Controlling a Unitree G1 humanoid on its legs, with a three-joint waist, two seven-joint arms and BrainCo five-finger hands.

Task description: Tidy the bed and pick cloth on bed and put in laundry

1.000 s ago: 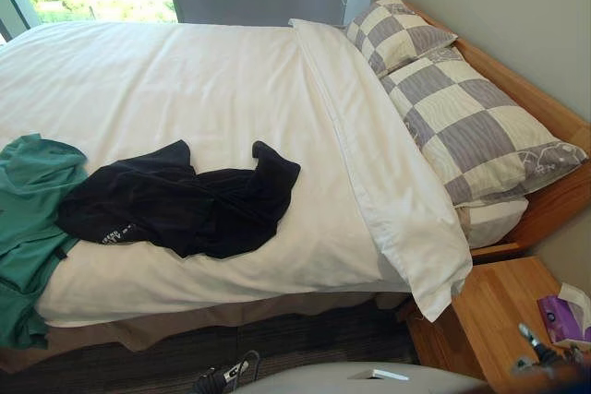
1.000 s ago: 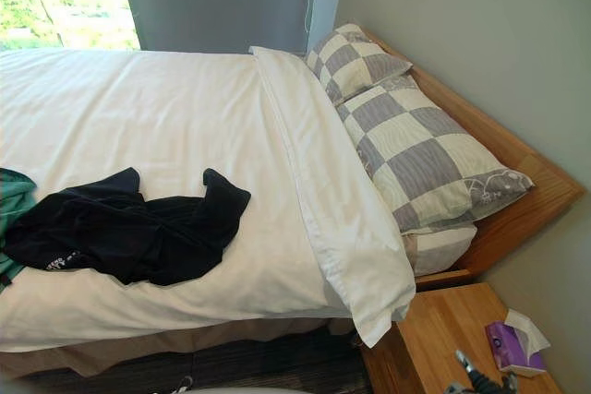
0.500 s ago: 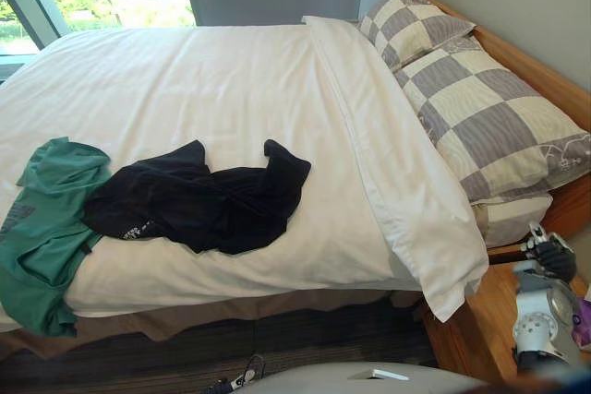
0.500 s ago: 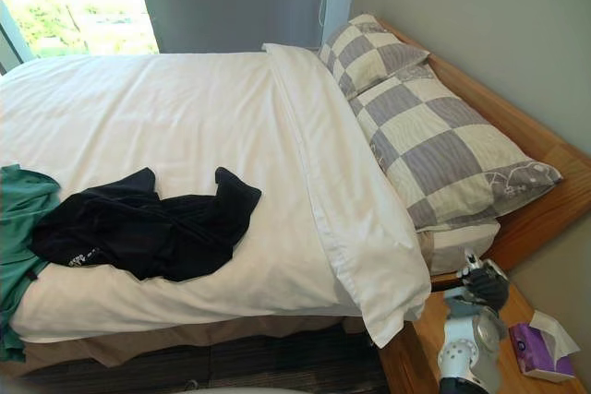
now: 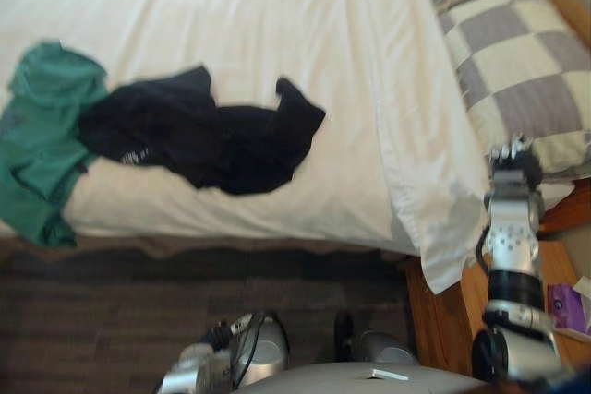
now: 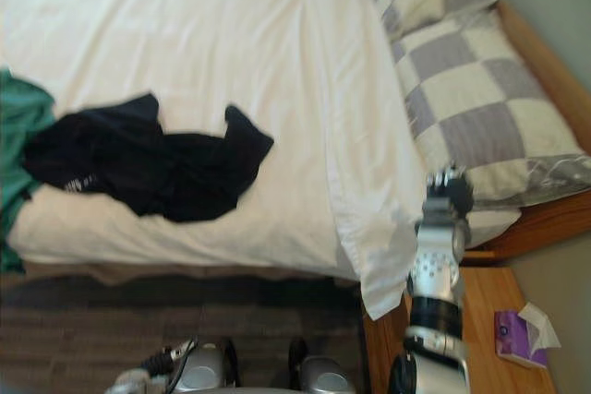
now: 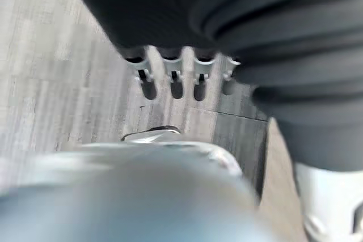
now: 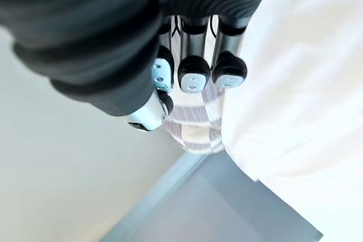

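Left eye view: bed (image 5: 277, 16) with a white duvet (image 5: 434, 209). The black cloth (image 5: 203, 136) lies crumpled on it near the front edge. The green cloth (image 5: 42, 136) is just beside it on the robot's left, touching it and drooping over the edge. Both cloths are on the bed, in neither hand. Checked pillows (image 5: 526, 62) lie at the head end on the right. The right hand (image 5: 513, 160) is raised by the duvet's turned-back corner, in front of the nearer pillow's edge and well apart from both cloths.

Right eye view: same layout. A wooden nightstand (image 6: 489, 311) stands by the bed's head corner with a purple tissue pack (image 6: 512, 334) on it, and the right arm rises just beside it.

Left wrist view: left hand (image 7: 172, 83) hangs low over the grey plank floor (image 7: 57, 83), fingers straight and slack, nothing in them.

Right wrist view: the right hand's fingers (image 8: 194, 75) are curled in with the thumb tucked beside them, holding nothing. White bedding shows on one side, a pale wall (image 8: 57, 168) on the other, and a bit of checked pillow past the fingertips.
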